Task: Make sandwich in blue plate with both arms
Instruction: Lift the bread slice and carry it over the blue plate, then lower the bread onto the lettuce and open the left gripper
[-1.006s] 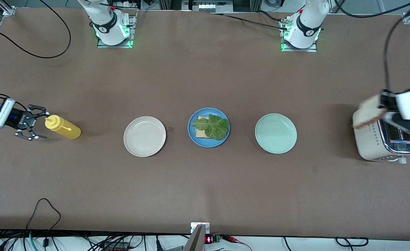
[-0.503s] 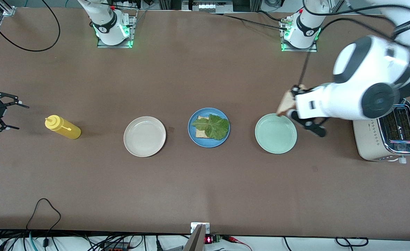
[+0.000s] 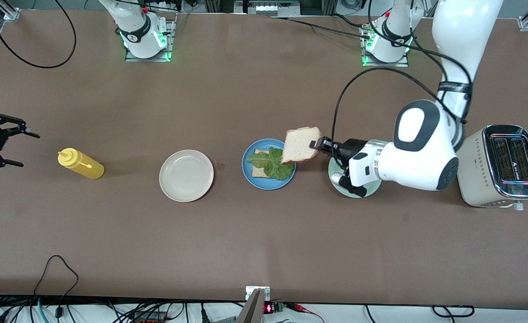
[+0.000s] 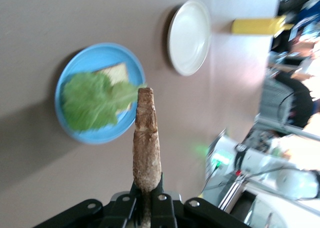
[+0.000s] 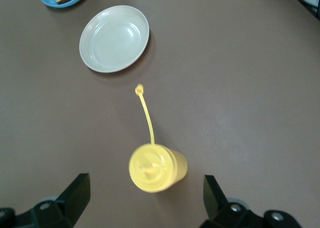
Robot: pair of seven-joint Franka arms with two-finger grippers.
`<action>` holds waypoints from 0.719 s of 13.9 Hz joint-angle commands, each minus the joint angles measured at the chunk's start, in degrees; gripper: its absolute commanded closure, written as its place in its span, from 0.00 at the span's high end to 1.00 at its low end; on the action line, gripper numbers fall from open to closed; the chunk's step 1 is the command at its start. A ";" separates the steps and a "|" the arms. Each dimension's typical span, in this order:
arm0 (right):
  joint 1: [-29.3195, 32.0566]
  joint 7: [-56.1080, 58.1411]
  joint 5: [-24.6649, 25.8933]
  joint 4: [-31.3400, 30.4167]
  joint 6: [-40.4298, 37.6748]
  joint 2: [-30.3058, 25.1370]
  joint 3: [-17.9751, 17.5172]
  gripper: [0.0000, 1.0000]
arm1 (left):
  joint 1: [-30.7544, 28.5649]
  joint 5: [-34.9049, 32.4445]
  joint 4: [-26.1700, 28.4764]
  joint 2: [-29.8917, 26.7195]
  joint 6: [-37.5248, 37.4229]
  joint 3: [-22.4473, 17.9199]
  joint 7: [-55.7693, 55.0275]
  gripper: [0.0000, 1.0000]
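Loads of open surface [image 3: 264, 242] along the edge by the front camera, and a wide bare strip up by the arm bases too. The clutter is one row across the middle: mustard bottle [image 3: 81, 164], beige plate [image 3: 186, 175], blue plate [image 3: 268, 164], green plate [image 3: 340, 177], toaster [image 3: 500, 166]. The left arm's bulky wrist hangs over the green plate, blocking the gap toward the toaster.

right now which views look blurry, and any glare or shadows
Left wrist view: background past the beige plate is smeared and overexposed; bread slice casts a shadow beside the blue plate. Front view: sharp, glare on the toaster. Right wrist view: mustard bottle slightly soft.
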State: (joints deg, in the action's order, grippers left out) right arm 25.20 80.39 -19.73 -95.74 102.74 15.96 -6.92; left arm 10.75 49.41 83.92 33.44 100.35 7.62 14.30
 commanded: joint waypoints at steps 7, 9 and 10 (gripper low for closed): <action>-16.66 -48.86 14.52 0.03 -0.52 -3.21 0.59 1.00 | 1.20 29.25 15.75 6.28 15.23 2.22 33.51 0.00; -19.04 -59.07 15.68 0.12 -2.45 -3.74 1.29 1.00 | 1.37 29.25 17.42 6.37 15.75 2.22 34.56 0.01; -21.14 -64.86 16.03 0.12 -2.89 -4.09 2.77 1.00 | 1.81 29.25 17.60 7.42 15.84 2.22 35.70 0.03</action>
State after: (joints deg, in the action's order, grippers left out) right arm 7.07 24.23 -5.14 -95.50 101.64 13.44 -6.57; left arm 11.97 76.92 100.46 40.63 115.28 9.70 46.89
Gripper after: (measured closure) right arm 0.000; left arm 0.912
